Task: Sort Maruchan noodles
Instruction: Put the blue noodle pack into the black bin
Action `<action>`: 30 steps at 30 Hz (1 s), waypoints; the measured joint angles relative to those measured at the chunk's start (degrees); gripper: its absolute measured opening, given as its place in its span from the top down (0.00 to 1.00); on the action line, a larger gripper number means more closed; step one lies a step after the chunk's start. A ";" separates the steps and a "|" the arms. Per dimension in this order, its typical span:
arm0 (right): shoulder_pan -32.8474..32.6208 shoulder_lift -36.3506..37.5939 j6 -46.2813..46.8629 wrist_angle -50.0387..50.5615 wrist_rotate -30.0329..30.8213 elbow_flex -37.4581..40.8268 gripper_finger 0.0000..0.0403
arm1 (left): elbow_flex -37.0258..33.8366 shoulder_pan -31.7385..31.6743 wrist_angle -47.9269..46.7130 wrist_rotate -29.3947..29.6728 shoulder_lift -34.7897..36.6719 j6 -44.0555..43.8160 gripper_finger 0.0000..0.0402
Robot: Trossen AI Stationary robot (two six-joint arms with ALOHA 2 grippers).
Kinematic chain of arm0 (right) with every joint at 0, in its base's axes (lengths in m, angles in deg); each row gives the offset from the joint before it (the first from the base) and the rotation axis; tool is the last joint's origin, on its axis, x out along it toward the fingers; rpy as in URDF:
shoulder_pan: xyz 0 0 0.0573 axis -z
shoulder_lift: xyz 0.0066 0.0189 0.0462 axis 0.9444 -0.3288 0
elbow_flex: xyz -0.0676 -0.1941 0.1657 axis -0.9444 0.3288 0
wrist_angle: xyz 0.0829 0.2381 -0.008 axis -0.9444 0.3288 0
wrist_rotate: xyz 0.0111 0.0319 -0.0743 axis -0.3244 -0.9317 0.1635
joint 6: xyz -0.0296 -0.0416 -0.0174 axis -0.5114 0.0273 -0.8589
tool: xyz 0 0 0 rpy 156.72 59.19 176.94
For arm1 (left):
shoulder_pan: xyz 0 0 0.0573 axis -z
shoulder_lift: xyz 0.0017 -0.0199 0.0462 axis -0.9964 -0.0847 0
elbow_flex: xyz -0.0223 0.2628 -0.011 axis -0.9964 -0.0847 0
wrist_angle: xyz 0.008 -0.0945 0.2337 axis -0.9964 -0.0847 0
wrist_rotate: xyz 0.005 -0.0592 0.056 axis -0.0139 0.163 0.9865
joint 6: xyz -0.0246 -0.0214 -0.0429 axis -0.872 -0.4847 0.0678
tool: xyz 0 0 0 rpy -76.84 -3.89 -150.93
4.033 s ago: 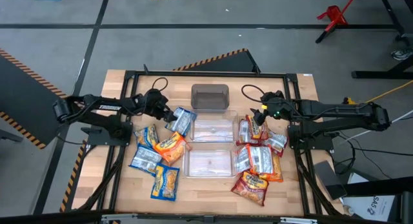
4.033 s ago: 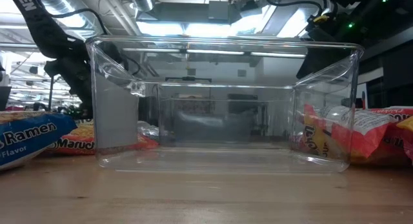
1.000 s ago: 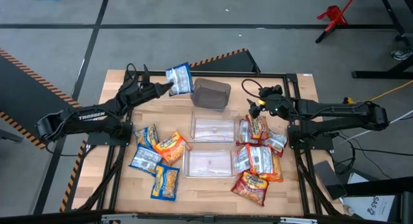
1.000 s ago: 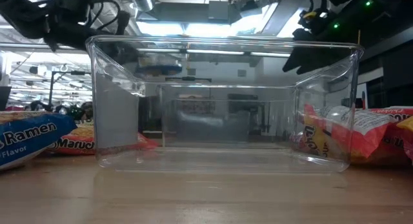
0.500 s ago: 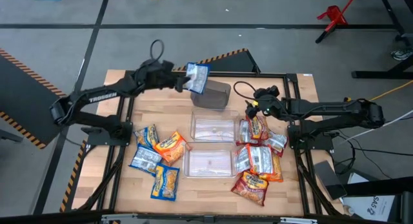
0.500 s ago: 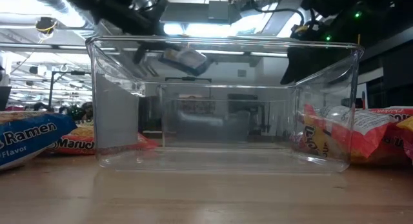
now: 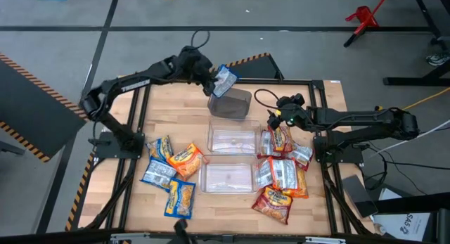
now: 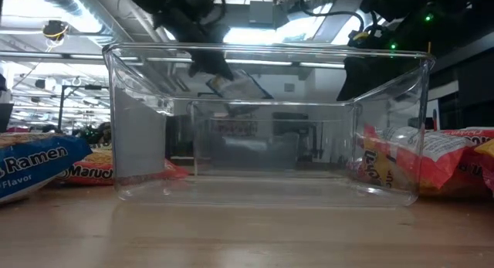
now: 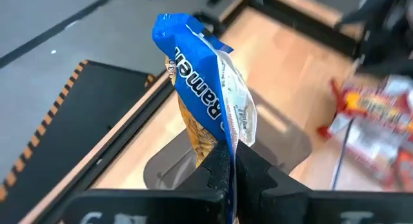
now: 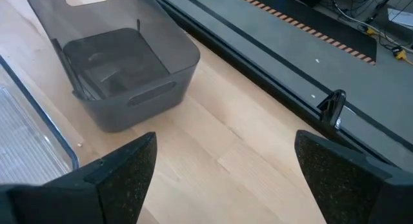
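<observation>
My left gripper (image 7: 213, 78) is shut on a blue-and-yellow noodle packet (image 7: 226, 79) (image 9: 205, 95), held in the air over the far rim of the grey bin (image 7: 230, 103) at the table's far middle. The low view shows the packet (image 8: 235, 84) behind the clear bin. Other blue and orange packets (image 7: 171, 170) lie flat on the table's left. Red-and-silver and orange packets (image 7: 281, 170) lie in a heap on the right. My right gripper (image 7: 275, 117) (image 10: 226, 179) hangs open over the far end of that heap, with nothing between its fingers. My left gripper pinches one edge of the blue packet (image 9: 224, 145) between its two fingers (image 9: 248, 167). The fingers come from the table's left, slanting down. The packet sticks out past the fingertips on edge, lifted clear above the grey bin.
Two clear plastic bins (image 7: 230, 140) (image 7: 227, 176) stand one behind the other in the table's middle, nearer than the grey bin (image 10: 116, 62). A black frame (image 7: 140, 82) runs round the table's edge. The packet heaps reach right up to the clear bins.
My left gripper has picked up the blue packet from the table just left of the clear bins, and now holds it over the grey bin. The packet has stayed in the hold since then and is clear of the table.
</observation>
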 joint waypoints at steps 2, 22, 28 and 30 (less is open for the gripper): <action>0.00 0.00 0.00 0.00 -0.05 0.00 0.13 | 2.37 0.02 -2.15 -0.08 -2.22 3.28 1.00; 0.00 -0.02 0.07 -0.01 -1.45 0.00 0.13 | 10.56 1.59 -13.39 2.61 -13.14 18.38 1.00; 0.00 -0.04 0.07 -0.02 -1.44 0.00 0.13 | 10.56 3.31 -15.50 2.88 -13.12 19.26 1.00; 0.00 -0.04 0.07 -0.02 -1.46 0.00 0.13 | 10.56 4.01 -16.00 2.90 -13.20 19.74 1.00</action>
